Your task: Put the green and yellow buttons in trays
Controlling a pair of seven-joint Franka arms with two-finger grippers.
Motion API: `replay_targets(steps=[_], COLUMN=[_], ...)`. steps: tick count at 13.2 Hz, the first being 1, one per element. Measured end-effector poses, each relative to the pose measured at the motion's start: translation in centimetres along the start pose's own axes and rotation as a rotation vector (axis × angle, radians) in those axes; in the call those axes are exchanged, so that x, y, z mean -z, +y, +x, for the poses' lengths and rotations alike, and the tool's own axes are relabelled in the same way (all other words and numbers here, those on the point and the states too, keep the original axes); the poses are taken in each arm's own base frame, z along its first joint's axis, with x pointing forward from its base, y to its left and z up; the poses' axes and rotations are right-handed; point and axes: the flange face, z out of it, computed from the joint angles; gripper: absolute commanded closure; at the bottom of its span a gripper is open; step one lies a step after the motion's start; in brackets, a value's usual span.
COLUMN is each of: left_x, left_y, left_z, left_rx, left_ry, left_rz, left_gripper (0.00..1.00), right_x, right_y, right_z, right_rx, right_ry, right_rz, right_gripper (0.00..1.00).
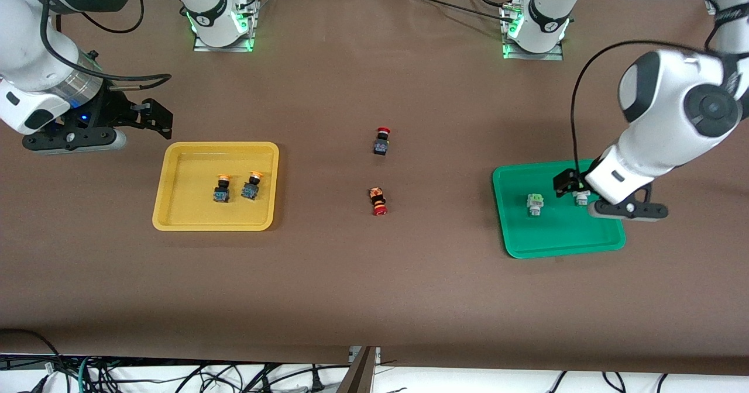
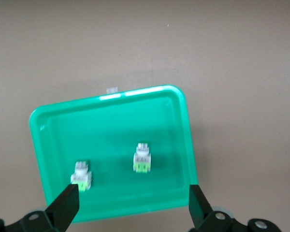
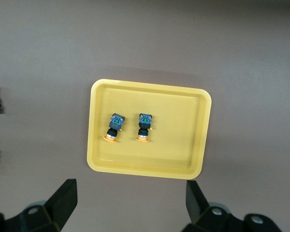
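- Two orange-yellow round-capped buttons on black-blue bodies (image 1: 222, 189) (image 1: 251, 185) are lying side by side, a little apart, in the shallow yellow plastic tray (image 1: 175, 206), well inside its raised rim, toward the right arm's end of the table.
- Two pale green square-capped buttons on whitish-grey bodies (image 1: 534, 203) (image 1: 581, 197) are sitting apart in the shallow green plastic tray (image 1: 562, 244), with bare tray floor all around them.
- Small markings are showing on the button bodies, but none can be read.
- The left gripper (image 2: 133, 205) is hanging over the green tray, fingers spread wide and holding nothing.
- The right gripper (image 3: 130, 200) is waiting over bare brown table (image 1: 374, 299) beside the yellow tray's farther corner, fingers wide apart and empty.
- Two red-capped black buttons (image 1: 381, 141) (image 1: 378, 201) are lying on the cloth between the trays, well apart from both; the one nearer the front camera is tipped on its side.
- Broad open table is stretching from both trays down to the near edge.
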Motion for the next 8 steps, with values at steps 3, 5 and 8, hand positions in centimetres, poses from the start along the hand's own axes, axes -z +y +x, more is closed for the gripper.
replay_targets(steps=[3, 5, 8], left_x=[5.2, 8.0, 10.2], left_y=[-1.0, -2.3, -3.4], left_z=[-2.1, -3.0, -3.7], left_rx=[0.065, 0.105, 0.122], left_ry=[-0.053, -0.055, -0.047], left_rz=[-0.011, -0.042, -0.046], left_gripper=[0.0, 0.0, 0.0], right_x=[-0.1, -0.2, -0.2], right_y=[0.0, 0.0, 0.0], right_z=[-0.1, -0.1, -0.2], right_rx=[0.0, 0.0, 0.0], right_ry=[-0.012, -0.015, -0.016], right_rz=[-0.001, -0.001, -0.001], right_gripper=[0.01, 0.01, 0.01])
